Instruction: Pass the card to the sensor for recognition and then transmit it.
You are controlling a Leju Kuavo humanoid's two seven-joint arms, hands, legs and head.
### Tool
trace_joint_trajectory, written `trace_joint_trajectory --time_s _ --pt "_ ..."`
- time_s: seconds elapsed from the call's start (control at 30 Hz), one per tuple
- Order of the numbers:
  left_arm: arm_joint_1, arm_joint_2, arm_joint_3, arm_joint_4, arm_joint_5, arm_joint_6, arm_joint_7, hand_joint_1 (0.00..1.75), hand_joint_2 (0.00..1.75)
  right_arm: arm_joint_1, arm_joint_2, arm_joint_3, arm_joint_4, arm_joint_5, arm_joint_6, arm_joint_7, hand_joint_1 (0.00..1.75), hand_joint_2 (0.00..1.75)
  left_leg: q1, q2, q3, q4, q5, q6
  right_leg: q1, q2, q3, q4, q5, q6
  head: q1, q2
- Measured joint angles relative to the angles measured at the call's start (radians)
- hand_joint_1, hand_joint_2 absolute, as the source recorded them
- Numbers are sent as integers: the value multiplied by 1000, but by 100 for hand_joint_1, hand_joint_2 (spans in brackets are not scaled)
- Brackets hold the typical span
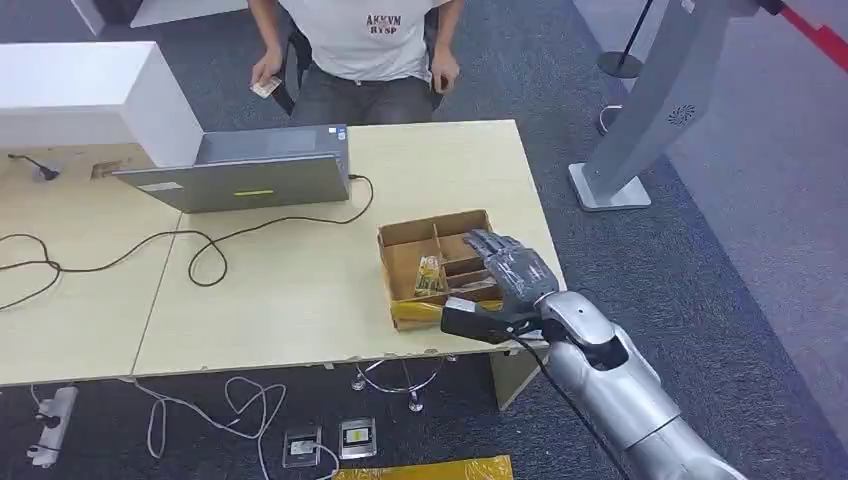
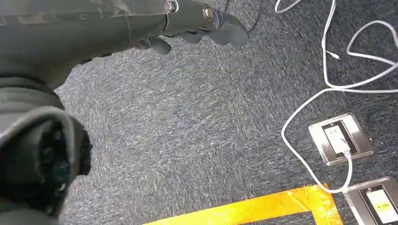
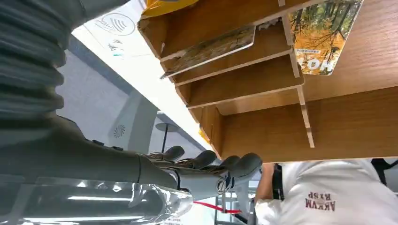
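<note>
Right hand [image 1: 510, 268] open over the divided cardboard box [image 1: 400, 262] on the bench [image 1: 300, 290].
A card [image 1: 430, 276] lies inside; the right wrist view reveals a second card [image 3: 211, 49]. Left hand [image 2: 206, 26] hangs empty above carpet.

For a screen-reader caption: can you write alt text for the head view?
The robot's right hand, fingers spread, hovers over a divided cardboard box holding a card near the edge of a wooden table. Behind it are a laptop, black cables, and a seated person holding a card.
</note>
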Motion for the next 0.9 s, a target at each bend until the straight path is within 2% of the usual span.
trace_joint_trajectory --time_s 0.17,0.2,0.23,0.27,0.3,0.9 --pt "-2 0 0 0 -4 -1 0 0 0 -4 7 0 18 -3 -6 0 0 175 0 0 0 0 0 0 0 0 0 0 0 0 0 0" --pt "-3 0 0 0 -5 -2 0 0 0 -4 8 0 21 -4 -7 0 7 175 0 0 0 0 0 0 0 0 0 0 0 0 0 0" --pt "-3 0 0 0 -5 -2 0 0 0 -4 8 0 24 -6 -8 2 70 175 0 0 0 0 0 0 0 0 0 0 0 0 0 0" --pt "-3 0 0 0 -6 -2 0 0 0 -4 8 0 27 -8 -8 4 168 175 0 0 0 0 0 0 0 0 0 0 0 0 0 0" --pt "-4 0 0 0 -6 -2 0 0 0 -4 8 0 30 -10 -8 6 175 175 0 0 0 0 0 0 0 0 0 0 0 0 0 0" --pt "-4 1 -8 0 -17 -5 3 0 0 -2 8 -4 48 -45 5 38 175 175 0 0 0 0 0 0 0 0 0 0 0 0 0 0"
